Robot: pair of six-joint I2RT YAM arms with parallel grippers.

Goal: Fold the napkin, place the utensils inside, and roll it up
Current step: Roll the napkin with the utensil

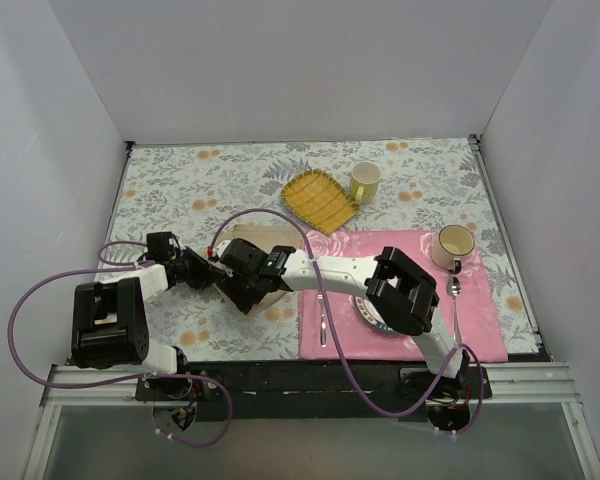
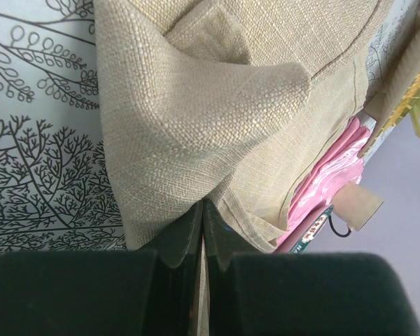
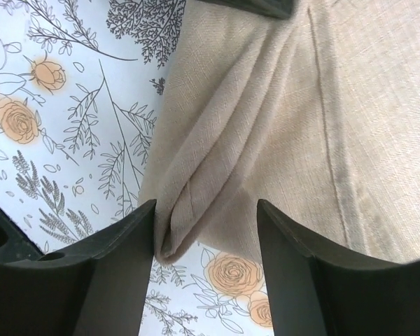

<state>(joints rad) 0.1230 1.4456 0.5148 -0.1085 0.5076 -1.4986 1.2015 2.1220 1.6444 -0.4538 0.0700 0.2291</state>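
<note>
Coarse matt woven napkin (image 2: 217, 105), glossy pink placemat (image 2: 329, 175), matt black plastic fingers (image 3: 105, 280)

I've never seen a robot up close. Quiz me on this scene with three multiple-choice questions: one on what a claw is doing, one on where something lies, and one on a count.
1. The left gripper is:
A. shut on the napkin
B. wide open
C. out of sight

2. The yellow cloth lies:
A. under the napkin
B. in the left gripper
C. beside the mug

3. Mugs and cups together number:
A. one
B. two
C. four

Answers:
1. A, because its jaws are closed on a fold of the cloth in the left wrist view.
2. C, because the mug stands at the cloth's right edge.
3. B, because there is that mug plus one cup further right.
</note>
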